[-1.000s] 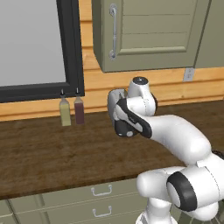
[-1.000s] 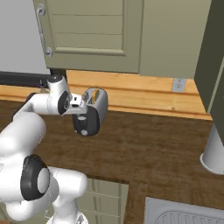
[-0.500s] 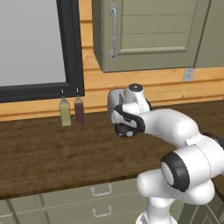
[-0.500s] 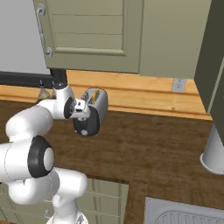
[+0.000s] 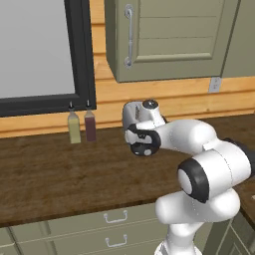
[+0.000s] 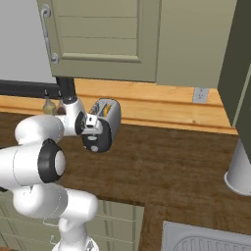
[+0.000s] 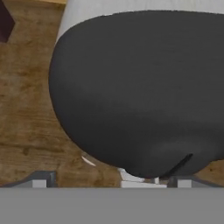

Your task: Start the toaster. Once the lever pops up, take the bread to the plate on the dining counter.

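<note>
One toaster (image 6: pixel 104 122), two bottles (image 5: pixel 82 126), fingers (image 7: pixel 107 178) spread wide, holding nothing.

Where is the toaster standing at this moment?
The toaster stands on the dark wooden worktop near the back wall, below the olive cabinet, right of the two bottles in the left base view.

Left base view: from behind the arm's left, looking forward and down across the worktop (image 5: pixel 60 169) at the toaster (image 5: pixel 133 115). Right base view: same toaster (image 6: pixel 109 117), from the other side. Hand view: pressed close against its black end panel (image 7: pixel 140 92).
</note>
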